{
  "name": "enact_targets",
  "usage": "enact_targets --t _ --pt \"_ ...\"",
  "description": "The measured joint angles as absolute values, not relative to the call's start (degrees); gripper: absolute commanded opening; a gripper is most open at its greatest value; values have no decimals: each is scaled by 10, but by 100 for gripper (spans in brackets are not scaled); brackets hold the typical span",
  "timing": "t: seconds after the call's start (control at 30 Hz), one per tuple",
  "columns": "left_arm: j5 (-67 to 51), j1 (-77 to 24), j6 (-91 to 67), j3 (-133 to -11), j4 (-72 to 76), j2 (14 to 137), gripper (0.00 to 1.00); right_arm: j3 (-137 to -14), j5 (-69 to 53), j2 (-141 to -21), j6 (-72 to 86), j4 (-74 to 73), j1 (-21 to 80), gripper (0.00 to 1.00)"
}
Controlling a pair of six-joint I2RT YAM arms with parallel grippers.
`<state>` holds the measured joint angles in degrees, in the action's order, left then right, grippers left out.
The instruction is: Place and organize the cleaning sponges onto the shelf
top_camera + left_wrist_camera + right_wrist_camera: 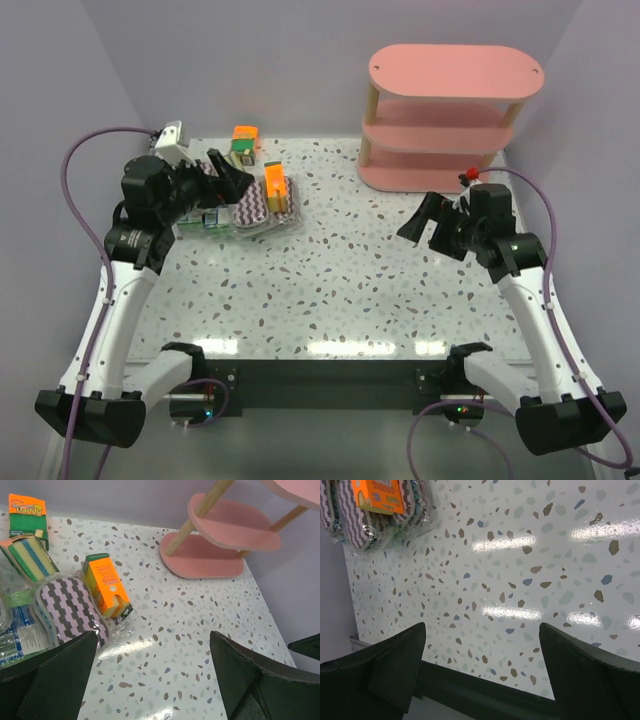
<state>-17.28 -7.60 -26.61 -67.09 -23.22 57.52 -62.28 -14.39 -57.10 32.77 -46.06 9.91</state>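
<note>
Right now your left fingers (232, 178) and right fingers (424, 218) both stand wide apart, holding nothing above the desk (340, 290). Work with the left: the cleaning sponges (262, 200) lie heaped at ten o'clock, just beside it. Take the orange pack (106, 586) first, since it rests on the purple zigzag packs (67, 607). Pinch its long sides squarely so the clear wrap underneath doesn't drag along. Farther off, at one o'clock, the shelf (455, 72) stands bare, nearer your right arm.

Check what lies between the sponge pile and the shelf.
Only bare speckled tabletop between the sponge pile and the shelf, clearest in the top external view.
</note>
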Motion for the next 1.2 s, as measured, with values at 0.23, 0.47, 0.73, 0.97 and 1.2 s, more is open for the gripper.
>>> enact_targets --t 0.23,0.47,0.73,0.97,1.2 --pt "-174 -101 -270 -703 -242 637 100 -616 -143 -561 316 -467 99 99" --pt "-69 -151 -234 -974 -347 867 100 -613 -140 -580 303 -481 100 99" --pt "72 -179 -250 -1106 -444 1022 100 -610 -110 -582 278 -514 100 99" --pt "179 -225 -251 -1215 -506 1143 100 -591 -110 -581 278 -518 100 98" --pt "235 -253 -265 -1212 -532 1201 100 -590 -109 -581 271 -519 100 99"
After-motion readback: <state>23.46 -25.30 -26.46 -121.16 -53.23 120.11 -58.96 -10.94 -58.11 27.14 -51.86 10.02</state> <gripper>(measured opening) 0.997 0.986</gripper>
